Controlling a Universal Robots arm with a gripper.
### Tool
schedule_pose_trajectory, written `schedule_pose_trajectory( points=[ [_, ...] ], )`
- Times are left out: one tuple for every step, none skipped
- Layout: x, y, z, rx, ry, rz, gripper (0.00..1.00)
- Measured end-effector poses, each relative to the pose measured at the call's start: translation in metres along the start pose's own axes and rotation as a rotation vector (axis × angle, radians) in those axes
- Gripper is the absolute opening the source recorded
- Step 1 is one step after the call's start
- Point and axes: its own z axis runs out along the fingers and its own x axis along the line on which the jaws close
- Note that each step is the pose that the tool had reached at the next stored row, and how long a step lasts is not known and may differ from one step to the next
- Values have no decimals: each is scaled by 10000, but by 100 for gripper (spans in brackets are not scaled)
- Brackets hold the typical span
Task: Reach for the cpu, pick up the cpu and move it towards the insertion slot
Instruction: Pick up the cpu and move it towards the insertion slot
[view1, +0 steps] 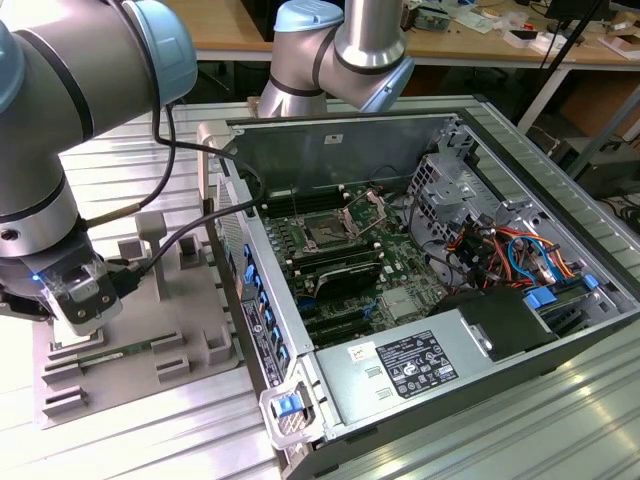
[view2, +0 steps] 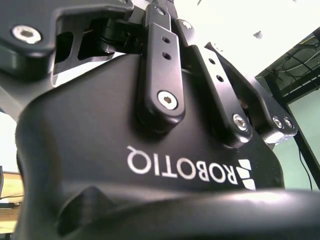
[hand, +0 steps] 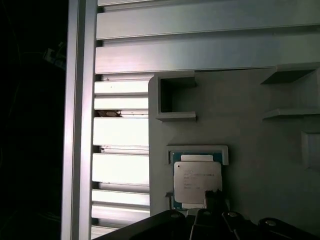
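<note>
The pincer (view1: 85, 308) hung low over the grey plastic tray (view1: 190, 340), with the cpu (hand: 197, 182) lying flat in a tray recess right beneath it. It was closed. The insertion slot (view1: 328, 233) sat well away from it, inside the open computer case (view1: 340, 145).

Even room light, blown-out wrist glare.
</note>
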Motion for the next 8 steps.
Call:
schedule_pose_trajectory(
  points=[
    [0, -2, 2, 0, 0, 0, 11],
    [0, -3, 3, 0, 0, 0, 11],
    [0, -5, 7, 0, -1, 0, 11],
    [0, -7, 8, 0, -1, 0, 11],
    [0, -8, 9, 0, -1, 1, 11],
    [0, -9, 11, 0, -1, 0, 11],
    [0, -10, 12, 0, 0, 0, 11],
    [0, -11, 14, -1, -1, 0, 11]
  ],
)
